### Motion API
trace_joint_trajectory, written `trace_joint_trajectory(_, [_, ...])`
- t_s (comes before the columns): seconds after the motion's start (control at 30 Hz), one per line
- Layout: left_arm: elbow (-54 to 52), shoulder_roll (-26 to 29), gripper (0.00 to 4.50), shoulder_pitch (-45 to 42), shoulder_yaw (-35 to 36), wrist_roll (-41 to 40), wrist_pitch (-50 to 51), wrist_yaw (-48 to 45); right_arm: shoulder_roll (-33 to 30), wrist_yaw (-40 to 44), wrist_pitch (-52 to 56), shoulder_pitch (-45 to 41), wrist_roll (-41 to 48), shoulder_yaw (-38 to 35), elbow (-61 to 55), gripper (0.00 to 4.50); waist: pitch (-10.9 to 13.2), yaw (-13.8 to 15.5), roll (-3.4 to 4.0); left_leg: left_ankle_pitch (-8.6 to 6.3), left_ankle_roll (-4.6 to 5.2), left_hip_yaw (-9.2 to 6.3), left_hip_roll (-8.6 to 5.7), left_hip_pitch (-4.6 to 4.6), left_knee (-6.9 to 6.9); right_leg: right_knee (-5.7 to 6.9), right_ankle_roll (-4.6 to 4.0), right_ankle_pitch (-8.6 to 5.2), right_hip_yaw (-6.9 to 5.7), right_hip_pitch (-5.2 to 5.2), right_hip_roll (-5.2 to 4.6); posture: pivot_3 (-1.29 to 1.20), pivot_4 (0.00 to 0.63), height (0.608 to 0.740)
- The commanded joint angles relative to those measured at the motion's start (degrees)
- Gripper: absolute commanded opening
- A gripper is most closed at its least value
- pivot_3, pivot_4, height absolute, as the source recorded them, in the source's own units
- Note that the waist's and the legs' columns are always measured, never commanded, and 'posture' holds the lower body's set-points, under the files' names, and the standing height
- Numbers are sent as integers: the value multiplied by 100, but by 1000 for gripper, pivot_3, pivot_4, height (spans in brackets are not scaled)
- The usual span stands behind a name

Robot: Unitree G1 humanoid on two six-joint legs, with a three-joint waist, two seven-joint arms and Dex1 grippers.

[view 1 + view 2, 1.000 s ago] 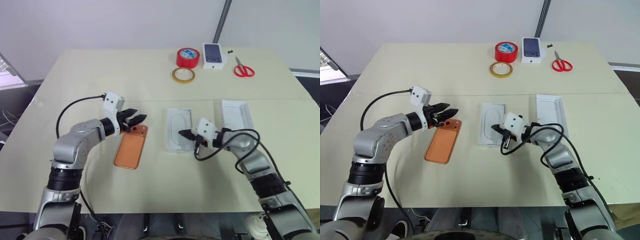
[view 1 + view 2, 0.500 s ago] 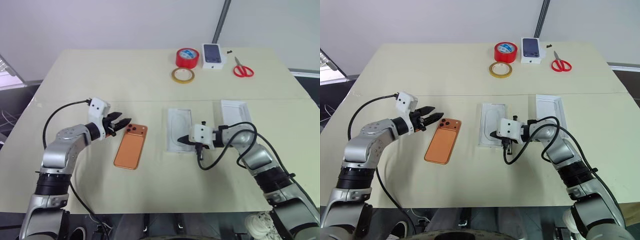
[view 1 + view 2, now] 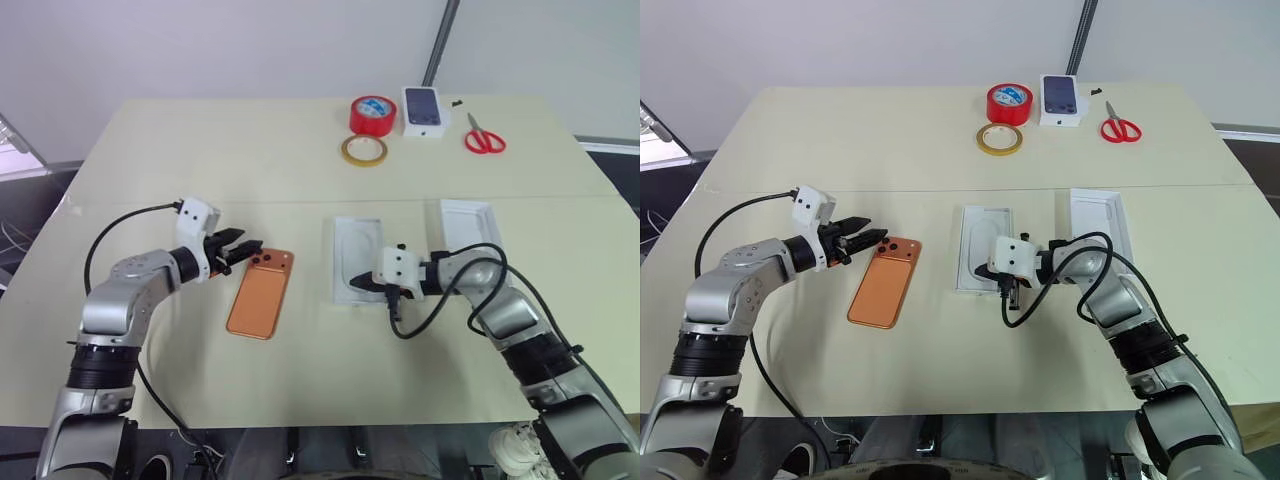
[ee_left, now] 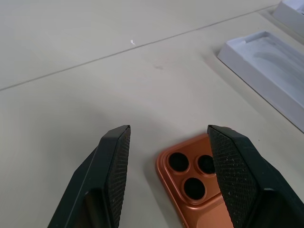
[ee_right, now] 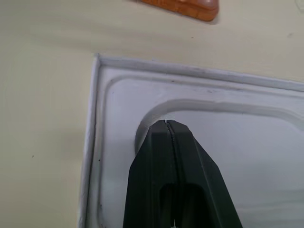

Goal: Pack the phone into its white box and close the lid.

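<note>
Left gripper (image 4: pixel 166 164) fingers partly open, empty, poised just off phone (image 3: pixel 260 294) camera end, seemingly lining up grasp. Phone flat on table (image 3: pixel 200 150), back up, left of white tray with oval recess (image 3: pixel 357 258). Right gripper (image 5: pixel 166 124) pinched shut, tip over that recess, perhaps steadying it. Another white tray (image 3: pixel 472 228) further right, apart.

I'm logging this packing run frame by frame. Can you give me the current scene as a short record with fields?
phone: copper-orange phone lying back-up on the table, not held
left pincer: left pincer open, beside the phone's camera end
right pincer: right pincer shut, over the white insert with an oval recess
white tray: white tray on the table to the right of the insert
far edge: red tape roll, tan tape ring, small printed phone box, red scissors
packing: not yet begun
</note>
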Motion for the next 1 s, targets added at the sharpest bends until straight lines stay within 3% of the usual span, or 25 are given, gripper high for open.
trace_joint_trajectory(0.03, [51, 188, 2736, -175, 521, -489, 697, -39, 250, -393, 11, -321, 276, -397, -251, 10, 1, -6, -1, 0, 0, 0, 0, 0, 0, 2, 0, 0, 0, -1, 0, 0, 150, 740])
trace_joint_trajectory(0.2, [83, 732, 2736, -61, 800, -1332, 2336, -483, 811, -685, 726, -478, 493, -255, -634, 10, 1, -10, -2, 0, 0, -2, 1, 0, 0, 7, 0, 0, -1, -5, 0, 0, 150, 740])
trace_joint_trajectory(0.43, [276, 1231, 2736, -53, 678, -2073, 3991, -1046, 1236, -726, 1593, -850, -224, 852, -608, 10, 3, 10, -2, 2, -2, -2, -1, -2, 3, 15, 0, 0, -1, -9, 0, 0, 150, 740])
trace_joint_trajectory(0.73, [346, 1214, 2736, 219, 113, -1949, 3984, -1241, 1250, -340, 1875, -1156, -785, 1849, -113, 10, -1, -14, -3, 8, -13, -1, -2, -3, 3, 16, -1, 0, 0, -12, -1, 0, 150, 740])
trace_joint_trajectory(1.0, [646, 721, 2736, -180, -304, -1829, 4244, -1059, 1603, -413, 1823, -1223, -726, 1803, 156, 10, -66, 10, 4, 6, -10, -2, -4, 9, 2, 14, -1, 0, 0, 4, -3, 0, 150, 740])
